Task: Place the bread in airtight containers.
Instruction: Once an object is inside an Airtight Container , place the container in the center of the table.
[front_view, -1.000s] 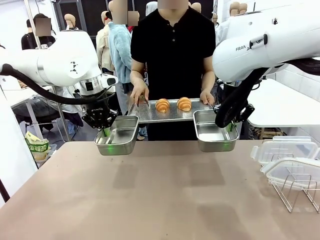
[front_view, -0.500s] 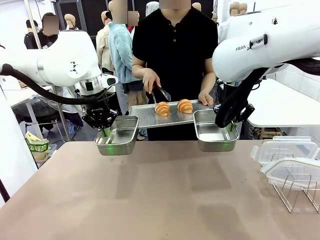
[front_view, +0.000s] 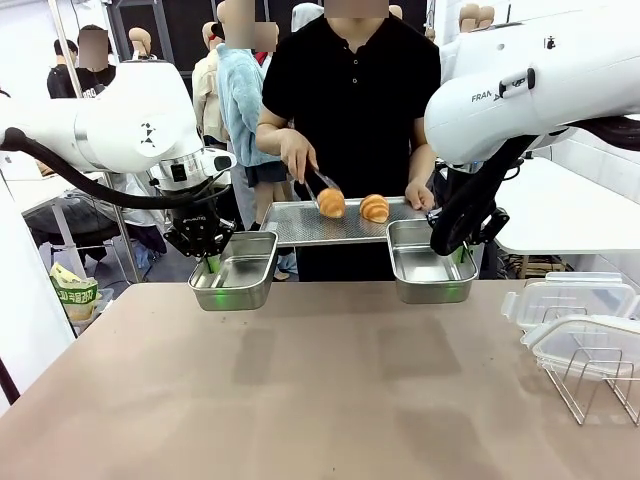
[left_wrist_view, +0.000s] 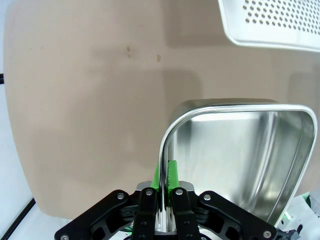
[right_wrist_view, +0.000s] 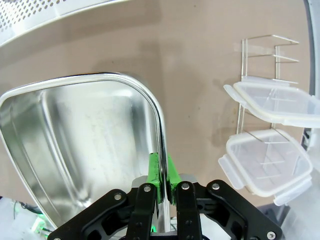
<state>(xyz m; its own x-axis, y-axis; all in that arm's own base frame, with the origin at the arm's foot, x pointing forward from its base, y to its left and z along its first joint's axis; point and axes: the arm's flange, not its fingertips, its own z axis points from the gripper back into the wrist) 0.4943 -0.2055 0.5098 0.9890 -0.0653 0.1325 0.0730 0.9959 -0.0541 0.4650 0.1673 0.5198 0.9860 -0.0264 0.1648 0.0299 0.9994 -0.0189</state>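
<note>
Both airtight containers are lidless steel tins held in the air above the table's far edge. My left gripper (front_view: 210, 262) is shut on the left rim of the left tin (front_view: 238, 272); in the left wrist view the gripper (left_wrist_view: 164, 192) pinches that tin's (left_wrist_view: 235, 150) wall. My right gripper (front_view: 462, 252) is shut on the right tin's (front_view: 428, 265) rim, as the right wrist view shows at the gripper (right_wrist_view: 161, 185) and the tin (right_wrist_view: 75, 140). Both tins are empty. Two pieces of bread sit on a mesh tray (front_view: 290, 222). The person's tongs (front_view: 322, 184) clamp the left roll (front_view: 331, 203); the other roll (front_view: 375, 208) lies beside it.
The person stands at the far side, one hand under the tray's right end. At the table's right, a wire rack (front_view: 590, 385) carries two clear lids (front_view: 575, 298) (front_view: 590, 345), also seen from the right wrist as lids (right_wrist_view: 272, 102) (right_wrist_view: 265, 165). Bare brown tabletop (front_view: 320, 390) lies below.
The person's hand left the tray's edge, took up tongs and closed them on the left roll. The tray rose slightly. Neither arm nor tin moved.
</note>
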